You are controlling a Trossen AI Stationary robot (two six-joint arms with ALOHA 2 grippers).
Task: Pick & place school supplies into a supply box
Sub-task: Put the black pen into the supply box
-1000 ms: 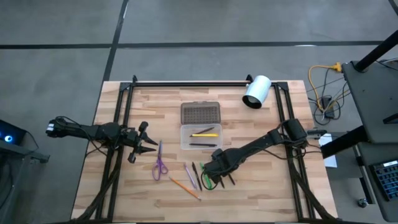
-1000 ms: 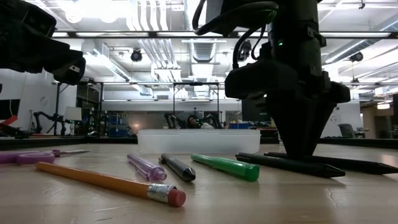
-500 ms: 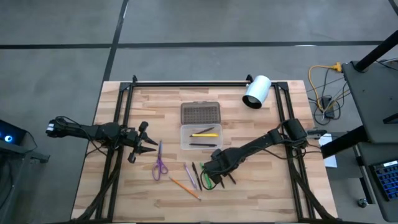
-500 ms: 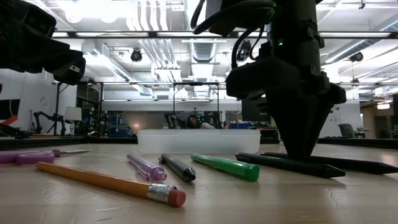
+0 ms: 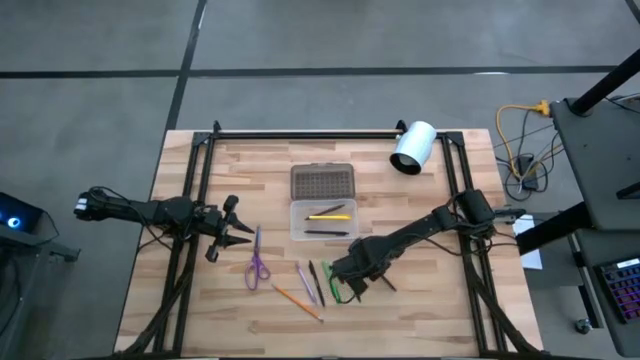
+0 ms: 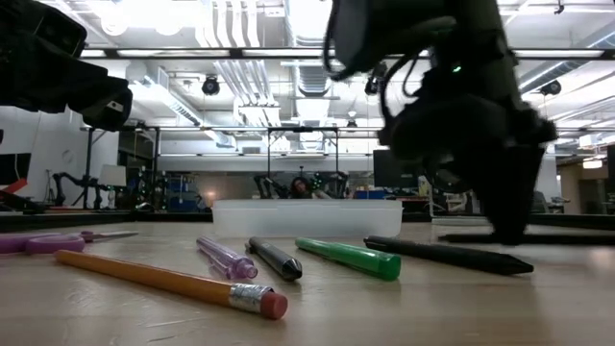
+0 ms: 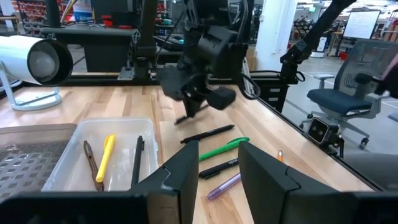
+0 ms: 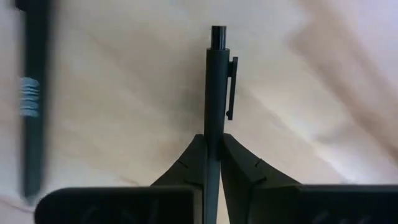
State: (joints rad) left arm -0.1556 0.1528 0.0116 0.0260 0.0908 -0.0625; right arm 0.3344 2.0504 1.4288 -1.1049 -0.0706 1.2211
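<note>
My right gripper (image 5: 364, 280) points down at the table's near middle, shut on a black pen (image 8: 214, 87) with a clip. On the wood beside it lie a green pen (image 6: 351, 258), another black pen (image 6: 447, 255), a dark pen (image 6: 276, 258), a pink pen (image 6: 227, 259), an orange pencil (image 6: 168, 282) and purple scissors (image 5: 257, 265). The clear supply box (image 5: 323, 221) sits farther back with its dotted lid (image 5: 322, 182) open; a yellow pen (image 7: 104, 155) and dark ones lie inside. My left gripper (image 5: 238, 235) waits open at the left. My right gripper pinches the black pen's barrel (image 8: 212, 134) between its two fingers, below the clip. The fingers come from above, pointing down, and lie across the pen. The pen (image 6: 471, 236) hangs about level, just clear of the table, its clip end sticking out past the fingers.
A white cylinder (image 5: 412, 147) stands at the far right of the table. Black frame rails (image 5: 196, 200) run along both sides and the far edge. Bare wood lies to the right of the box and near the front edge.
My right gripper has shut on the black pen and tipped a little. The pen, which lay on the wood beside the other black pen, now hangs just clear of the table. In the low view the gripper has shifted rightward.
</note>
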